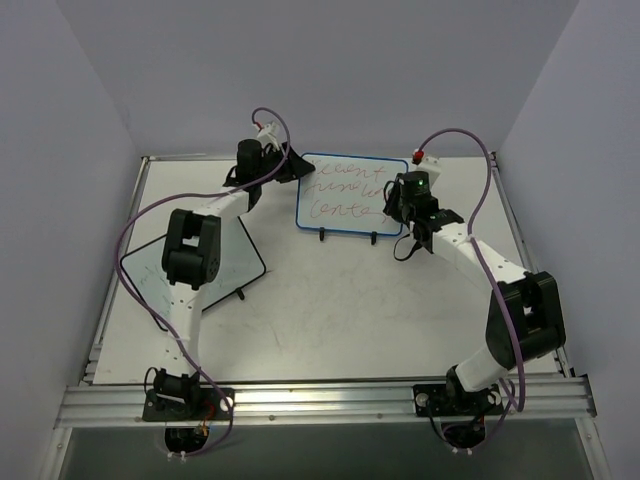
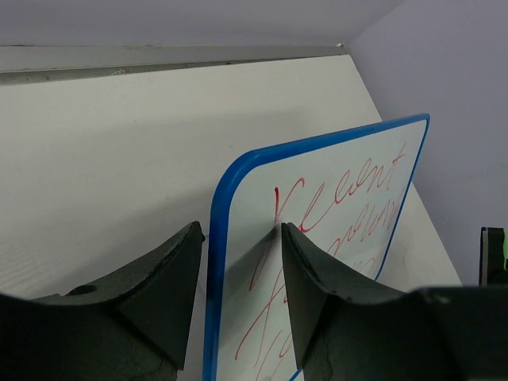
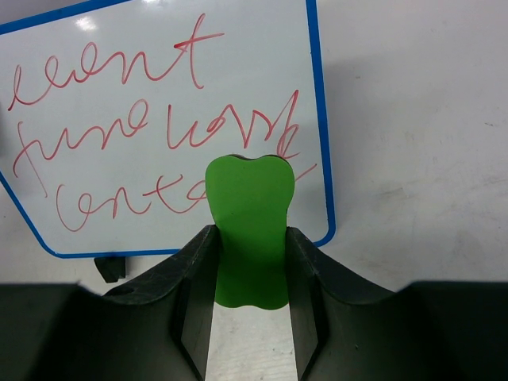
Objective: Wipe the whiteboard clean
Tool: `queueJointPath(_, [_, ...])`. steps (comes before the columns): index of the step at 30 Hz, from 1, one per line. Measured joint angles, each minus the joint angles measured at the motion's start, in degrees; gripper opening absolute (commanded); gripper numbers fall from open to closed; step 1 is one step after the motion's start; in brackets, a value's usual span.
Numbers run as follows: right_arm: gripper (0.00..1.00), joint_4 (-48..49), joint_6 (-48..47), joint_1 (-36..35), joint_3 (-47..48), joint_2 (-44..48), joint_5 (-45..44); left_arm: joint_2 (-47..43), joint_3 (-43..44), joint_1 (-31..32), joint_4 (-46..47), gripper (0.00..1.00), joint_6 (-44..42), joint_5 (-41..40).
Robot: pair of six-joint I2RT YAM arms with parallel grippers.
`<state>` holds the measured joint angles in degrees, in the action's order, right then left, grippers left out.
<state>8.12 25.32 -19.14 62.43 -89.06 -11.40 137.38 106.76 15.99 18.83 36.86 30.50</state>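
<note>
**Item: whiteboard** (image 1: 350, 195). Small, blue rounded frame, upright on two black feet at the far centre of the table (image 1: 330, 320). Its long axis runs left to right and its face is toward the near side.

**Writing:** three lines of red cursive, all unerased. The top line may read "Recent" and the bottom perhaps "center". The middle line is not legible. No brand or label is visible.

**Tool: green eraser** (image 3: 248, 198). It is pinched between the fingers of the right gripper (image 3: 252, 234), with its tip over the board's lower right corner, at the end of the second and third lines. Whether it touches the surface cannot be told.

**Governing relation:** nearly all the writing lies left of and above the eraser, so the stroke probably has to travel leftward along the long axis.

**Left gripper** (image 2: 240, 232). Its fingers are spread and straddle the board's left edge, one behind and one in front. A gap shows at the rear finger, so it is placed to steady the board but not visibly clamped.

**Also present:** black-framed whiteboard (image 1: 240, 265), lying flat near left, partly under the left arm.
</note>
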Motion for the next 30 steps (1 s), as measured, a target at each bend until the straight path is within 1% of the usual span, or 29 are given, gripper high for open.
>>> queueJointPath(4, [0.16,0.4,-0.1,0.0,-0.7,0.0,-0.2,-1.3,-2.6,0.0,1.3,0.58,0.1,-0.1])
queueJointPath(11, [0.15,1.6,-0.1,0.0,-2.3,-0.3,-0.2,-4.2,-5.3,0.0,2.9,0.58,0.5,-0.6])
queueJointPath(14, [0.15,2.1,-0.1,0.0,-2.8,-0.9,-0.2,-5.4,-6.7,0.0,3.8,0.57,0.6,-1.2])
queueJointPath(19, [0.14,2.3,0.0,-0.1,-3.5,-1.6,-0.2,-6.3,-7.5,0.0,4.2,0.5,0.5,-1.9])
queueJointPath(22, [0.14,2.4,0.0,-0.1,-3.7,-2.0,-0.2,-6.7,-8.3,0.0,4.5,0.49,0.5,-2.3])
queueJointPath(30, [0.14,3.2,0.1,-0.4,-3.9,-2.8,-0.2,-8.7,-14.1,-0.3,7.2,0.42,0.6,-3.3])
